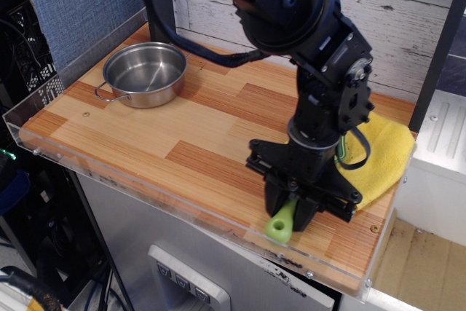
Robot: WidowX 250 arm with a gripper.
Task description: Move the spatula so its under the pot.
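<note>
While end effector (290, 207) clamps chunky lime spatula (281, 223) | shiny round pot (145, 73) apart

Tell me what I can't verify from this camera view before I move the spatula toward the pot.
- Spatula blade: hidden behind the gripper; only the green handle end shows.
- Contact between the fingers and the handle: blocked by the gripper body.
- Whether the spatula is off the table: one view, cannot tell.
- Yellow cloth: its left part is covered by the arm.
- Pot: its far loop handle is barely visible.
</note>
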